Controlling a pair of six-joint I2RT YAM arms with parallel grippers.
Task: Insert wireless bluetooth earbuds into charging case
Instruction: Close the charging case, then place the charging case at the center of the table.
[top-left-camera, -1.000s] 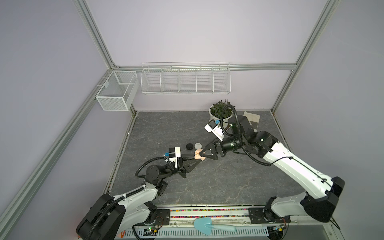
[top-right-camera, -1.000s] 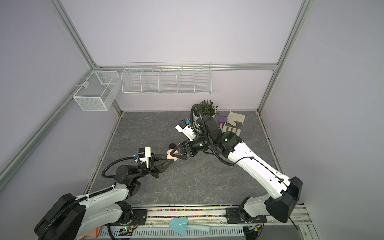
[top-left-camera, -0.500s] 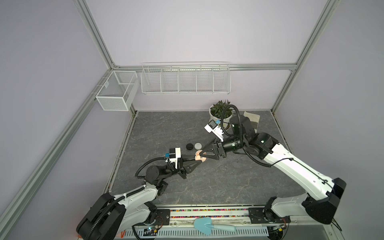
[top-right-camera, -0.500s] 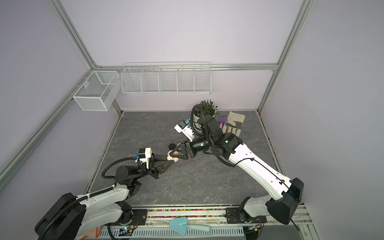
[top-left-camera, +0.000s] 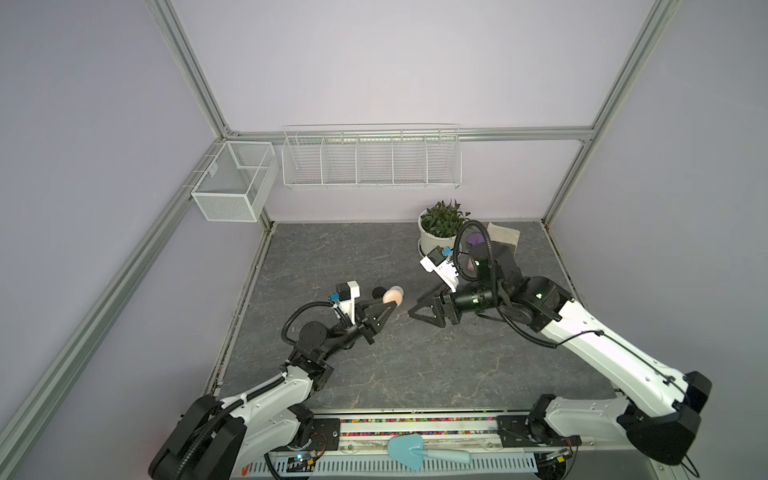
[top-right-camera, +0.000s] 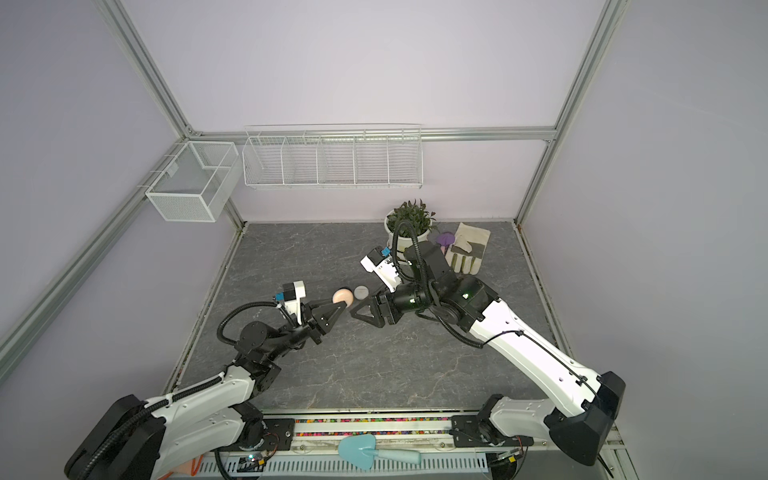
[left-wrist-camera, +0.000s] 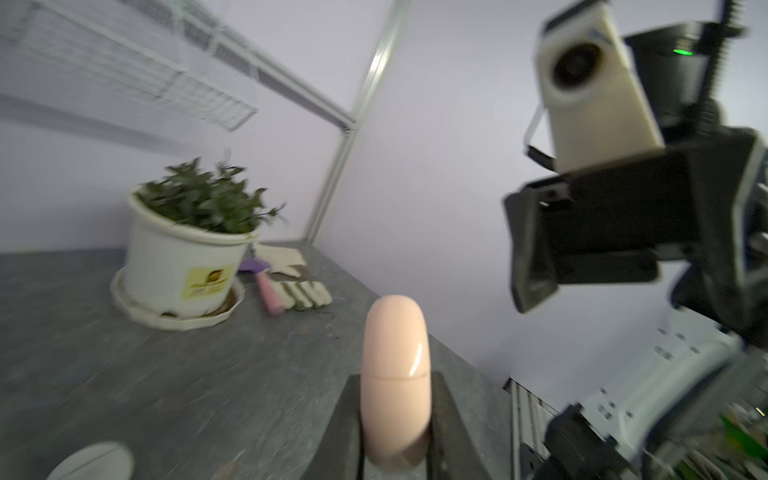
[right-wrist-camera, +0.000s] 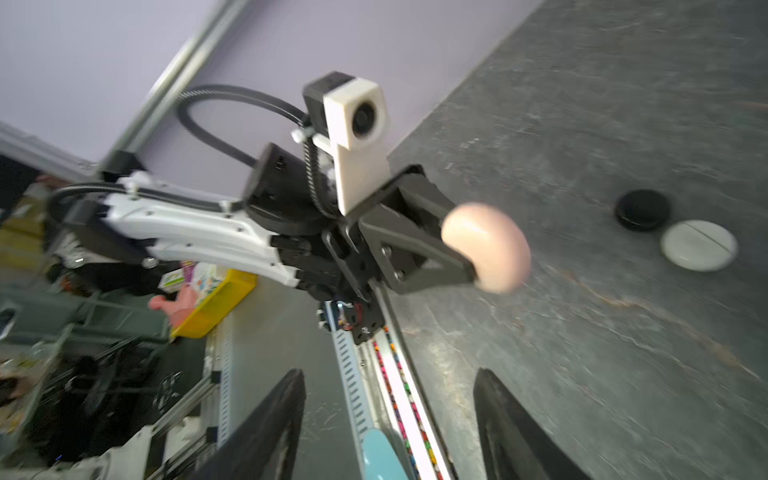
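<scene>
1. Pale pink plastic catches our eye first: a round charging case (top-left-camera: 392, 295), shut along its seam, stands on edge in the left gripper (top-left-camera: 390, 306), raised off the grey stone-patterned table (top-left-camera: 415, 374).
2. We see the left jaws pinched tight on the lower part of that case. In the left wrist view most of it (left-wrist-camera: 395, 365) sticks out past the fingertips.
3. We find the right gripper (top-left-camera: 414, 306) facing it, near but not touching. Its jaws are spread wide with nothing between them, and in the right wrist view the two dark fingers (right-wrist-camera: 286, 399) stand well apart.
4. Beyond the pink case, a black puck (right-wrist-camera: 642, 209) and a white puck (right-wrist-camera: 698, 245) lie flat on the table, just beside each other. The white one has a thin line across its top.
5. We cannot make out any earbuds. The pink case is closed, so we cannot tell whether any sit inside.
6. Toward the back of the table we note a potted plant (top-left-camera: 442, 226) in a white pot on a saucer. A work glove (top-right-camera: 469, 249) and a purple-headed tool (top-right-camera: 445, 239) lie beside it.
7. A teal trowel (top-left-camera: 409, 451) lies at the front between the arm bases. A wire shelf (top-left-camera: 370, 156) and a mesh basket (top-left-camera: 232, 183) hang on the walls.
</scene>
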